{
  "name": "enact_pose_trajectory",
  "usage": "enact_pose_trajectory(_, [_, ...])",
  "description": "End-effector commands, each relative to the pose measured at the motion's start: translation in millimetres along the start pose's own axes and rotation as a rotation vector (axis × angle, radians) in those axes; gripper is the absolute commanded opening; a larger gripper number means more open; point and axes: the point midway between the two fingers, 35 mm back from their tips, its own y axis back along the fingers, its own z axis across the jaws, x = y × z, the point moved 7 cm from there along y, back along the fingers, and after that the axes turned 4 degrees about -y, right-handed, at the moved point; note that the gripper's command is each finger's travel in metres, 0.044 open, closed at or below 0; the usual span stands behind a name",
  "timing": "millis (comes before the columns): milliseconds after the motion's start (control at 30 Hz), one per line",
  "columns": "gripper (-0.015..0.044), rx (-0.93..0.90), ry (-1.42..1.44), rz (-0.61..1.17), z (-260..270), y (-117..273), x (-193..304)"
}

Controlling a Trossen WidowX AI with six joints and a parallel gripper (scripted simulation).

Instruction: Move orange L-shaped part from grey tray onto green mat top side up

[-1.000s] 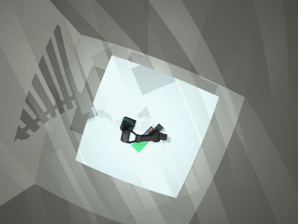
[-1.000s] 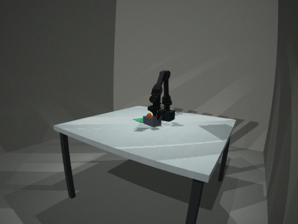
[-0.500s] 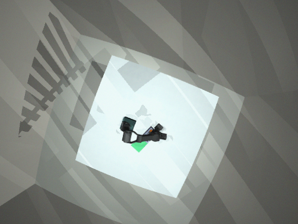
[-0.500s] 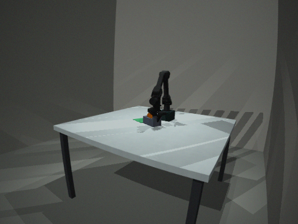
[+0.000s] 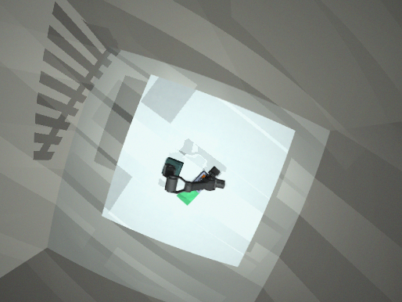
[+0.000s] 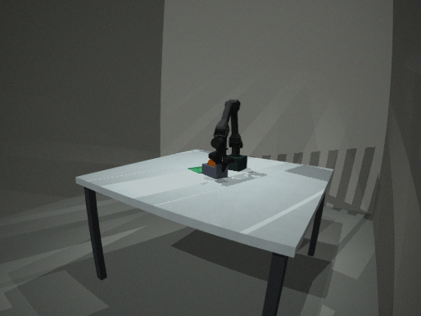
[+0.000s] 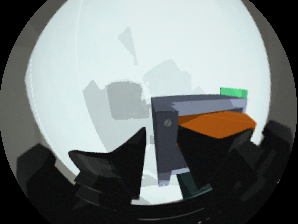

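A: What materials do you see?
B: The tray [image 5: 198, 177] [image 6: 213, 171] [image 7: 166, 142] is grey-blue, box-shaped, with straight walls and a small round screw-like mark on one wall. The part [image 5: 203, 176] [image 6: 211, 163] [image 7: 215, 124] is plain orange, with flat faces and sharp edges. Beside the tray lies the flat green mat [image 5: 188, 197] [image 6: 196, 169] [image 7: 233, 92]. The bench [image 5: 235, 156] [image 6: 184, 196] [image 7: 125, 45] under the tray is pale and smooth.
A: And where is the part?
B: It is at the tray, with one portion standing above the rim. In the wrist view, one dark pointed finger of the end effector [image 5: 207, 177] [image 6: 221, 164] [image 7: 162, 130] covers a piece of it. The other finger is outside the tray wall. If the first one touches the part, I cannot tell.
A: Does the end effector grasp it?
B: No, it is partly opened and grasps nothing.
A: Which way does the part point?
B: The visible orange runs roughly along the tray's long rim, and it looks tilted. Its L-shaped end I cannot identify, so its exact pointing I cannot tell.
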Motion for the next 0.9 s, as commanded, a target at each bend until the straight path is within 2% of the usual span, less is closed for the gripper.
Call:
enact_pose_trajectory(0, [0.0180,0.000,0.000,0.000,-0.1,0.0,0.0])
enact_pose_trajectory(433, [0.0180,0.006,0.003,0.004,10.9,15.0,1.3])
enact_pose_trajectory(533, [0.0180,0.006,0.003,0.004,9.8,40.1,-1.7])
enact_pose_trajectory(700, [0.0180,0.006,0.003,0.004,0.4,104.9,-0.2])
enact_pose_trajectory(867, [0.0180,0.006,0.003,0.004,-0.2,107.8,0.1])
